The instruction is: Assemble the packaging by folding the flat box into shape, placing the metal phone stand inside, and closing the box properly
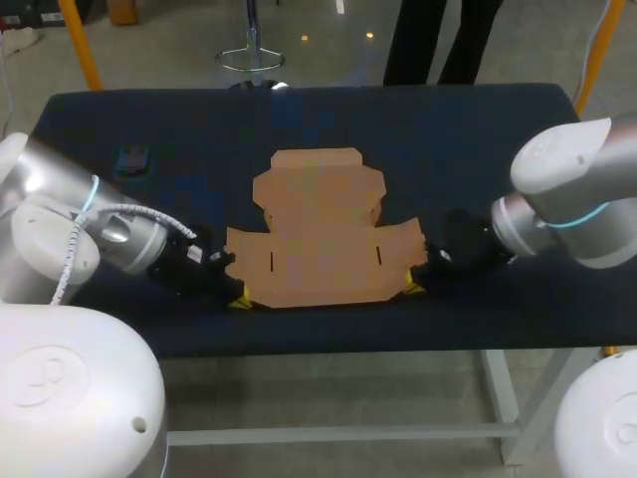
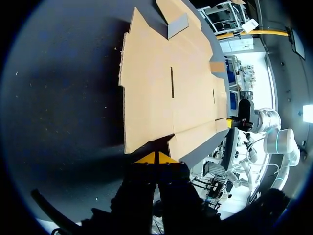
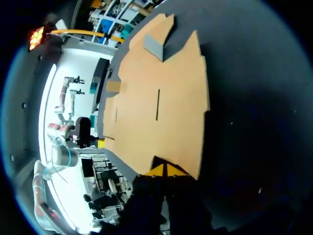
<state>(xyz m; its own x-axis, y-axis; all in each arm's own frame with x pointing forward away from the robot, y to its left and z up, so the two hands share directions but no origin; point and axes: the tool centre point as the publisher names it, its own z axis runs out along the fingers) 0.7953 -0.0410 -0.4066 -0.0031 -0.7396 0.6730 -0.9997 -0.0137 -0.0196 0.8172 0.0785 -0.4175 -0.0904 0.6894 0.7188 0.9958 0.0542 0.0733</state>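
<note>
Flat box (image 1: 317, 234) is lying spread out on the dark navy tabletop (image 1: 488, 139), roughly in the middle and closer to the front edge than the back. It's plain brown cardboard, unfolded, and its main panels look flat against the surface, but two small side flaps stand up. The wide panel near the front has two short slits (image 1: 271, 261), one toward each side. The narrower part with the notched flaps points toward the back of the tabletop. The surface itself looks matte and cloth-like, the same dark colour all over.

Our left gripper (image 1: 239, 298) comes in low from the left and sits right at the box's front left corner. In the left wrist view its yellow tips are pressed together with no gap and nothing pinched between them, and the cardboard corner is just ahead of them. Our right gripper (image 1: 412, 289) mirrors that at the front right corner, but its tips are most likely pinching the thin cardboard edge. From above, a bit of yellow shows at the box's edge on both sides. We can't tell if the left tips are tucked under the cardboard or only butting against it.

Also on there is a small dark item (image 1: 132, 159) at the back left, well apart from the box and behind our left arm (image 1: 109, 234). It's too small to say what it is.
</note>
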